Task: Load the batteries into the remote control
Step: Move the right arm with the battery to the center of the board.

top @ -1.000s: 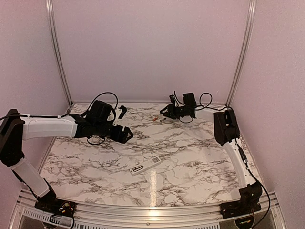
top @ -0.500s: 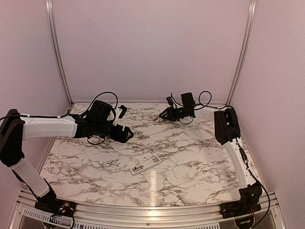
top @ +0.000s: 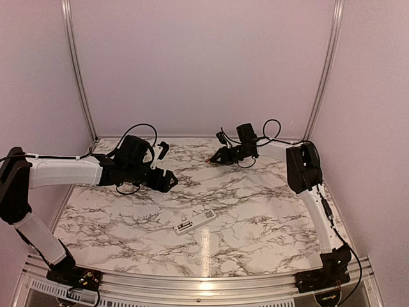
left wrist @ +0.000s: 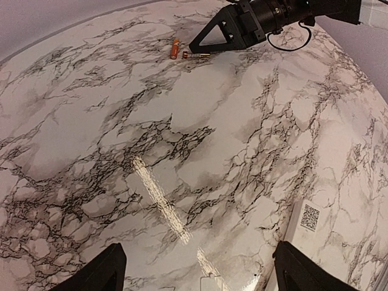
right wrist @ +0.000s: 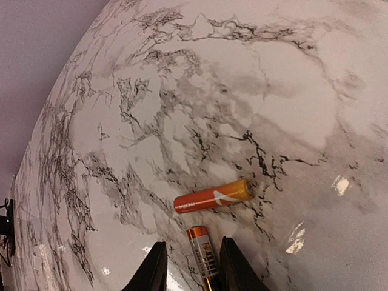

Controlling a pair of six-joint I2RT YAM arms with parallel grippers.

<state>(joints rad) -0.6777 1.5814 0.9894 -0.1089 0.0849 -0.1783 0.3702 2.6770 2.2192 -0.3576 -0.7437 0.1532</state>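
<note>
Two batteries lie at the back of the table. The orange one (right wrist: 213, 196) (left wrist: 175, 48) lies crosswise just beyond my right fingertips. The silver and copper one (right wrist: 202, 254) (left wrist: 197, 55) lies lengthwise between the fingers of my right gripper (right wrist: 192, 251) (top: 214, 158), near the right finger, with a gap on its left. The jaws stand narrow but not pressed on it. The white remote control (top: 195, 222) (left wrist: 310, 216) lies in the near middle with its battery bay up. My left gripper (top: 167, 165) (left wrist: 200, 276) hovers wide open and empty, left of the middle.
The marble table (top: 255, 211) has a metal rail along its near edge, and pale walls on the left, back and right. The right arm's cables (top: 271, 134) loop near the back wall.
My right gripper has slid left along the back of the table to the batteries, and its jaws have narrowed around one of them. The left arm and the remote have not moved.
</note>
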